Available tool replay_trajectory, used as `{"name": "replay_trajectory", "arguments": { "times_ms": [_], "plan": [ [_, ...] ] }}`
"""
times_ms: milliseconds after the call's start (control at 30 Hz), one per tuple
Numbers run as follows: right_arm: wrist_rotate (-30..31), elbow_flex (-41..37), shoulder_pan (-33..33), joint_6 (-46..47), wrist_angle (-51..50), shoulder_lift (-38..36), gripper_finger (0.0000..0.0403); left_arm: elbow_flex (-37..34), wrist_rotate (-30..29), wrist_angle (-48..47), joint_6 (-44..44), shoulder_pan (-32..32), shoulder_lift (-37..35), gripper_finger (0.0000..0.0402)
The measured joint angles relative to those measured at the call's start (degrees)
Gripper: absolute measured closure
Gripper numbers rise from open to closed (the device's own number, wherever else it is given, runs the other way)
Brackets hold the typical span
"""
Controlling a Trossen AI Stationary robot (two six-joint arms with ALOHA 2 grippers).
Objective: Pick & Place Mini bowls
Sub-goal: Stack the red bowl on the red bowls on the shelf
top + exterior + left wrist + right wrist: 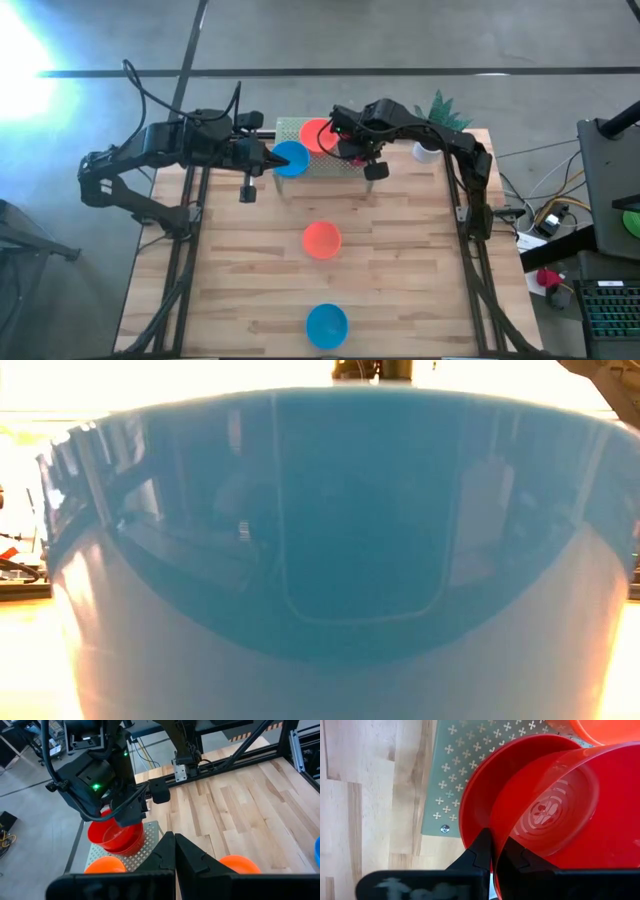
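The mini bowls are spread over my desk [400, 270]; a blue bowl [327, 325] sits at the near edge, an orange-red bowl [321, 239] at mid-desk, and more rest on the perforated metal tray [285, 128] at the far side; my right tool [493, 854] pinches the rim of a red bowl [560, 820] that sits nested in another red bowl [485, 785] on that tray, one finger inside the wall and one outside; my left tool [272, 160] hangs beside the tray with a second blue bowl [291, 158] well below its tip, its fingers pressed together and empty; these bowls look thin, glossy, stiff plastic, so I judge them light and slippery; the thin rim is the place to hold.
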Motion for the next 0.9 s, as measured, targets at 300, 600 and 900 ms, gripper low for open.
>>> {"name": "replay_trajectory", "arguments": {
  "times_ms": [300, 600, 900],
  "plan": [
    [0.0, -1.3, 0.2, -0.1, 0.2, 0.0, 0.0384, 0.0, -0.2, 0.0, 0.0, 0.0, 0.0, 0.0402],
    [0.6, -1.3, 0.6, -1.0, 0.9, 0.0, 0.0318, 0.0, -0.2, 0.0, 0.0, 0.0, 0.0, 0.0402],
    [0.8, 0.7, 1.2, -0.8, 0.8, -0.6, 0.0294, 0.0, -0.2, 0.0, 0.0, 0.0, 0.0, 0.0402]
  ]
}}
